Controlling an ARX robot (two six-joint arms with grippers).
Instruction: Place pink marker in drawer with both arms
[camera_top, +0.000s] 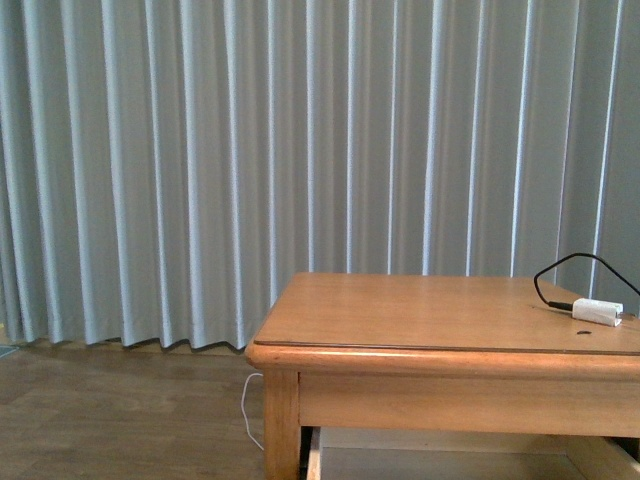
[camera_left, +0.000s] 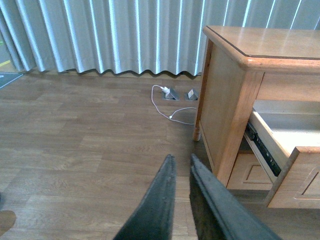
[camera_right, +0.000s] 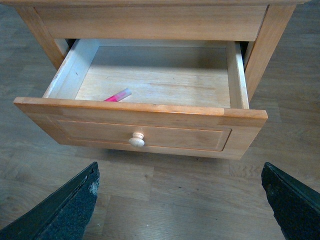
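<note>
The pink marker (camera_right: 118, 95) lies on the floor of the open drawer (camera_right: 150, 132), near its front wall, at about eleven o'clock from the knob (camera_right: 136, 140). The right gripper (camera_right: 182, 200) hangs spread wide and empty, well apart from it. The left gripper (camera_left: 181, 165) is nearly closed, holding nothing, over the wood floor (camera_left: 75, 135).

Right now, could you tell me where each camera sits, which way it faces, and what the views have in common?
Front view: on the body, facing the curtain across the nightstand top with a white plug; no arm shows.
Left wrist view: low beside the nightstand, over the floor; left gripper jaws nearly together.
Right wrist view: above the open drawer, pink marker inside; right gripper jaws wide apart.
Shared: both wrist views show the pulled-out drawer.
</note>
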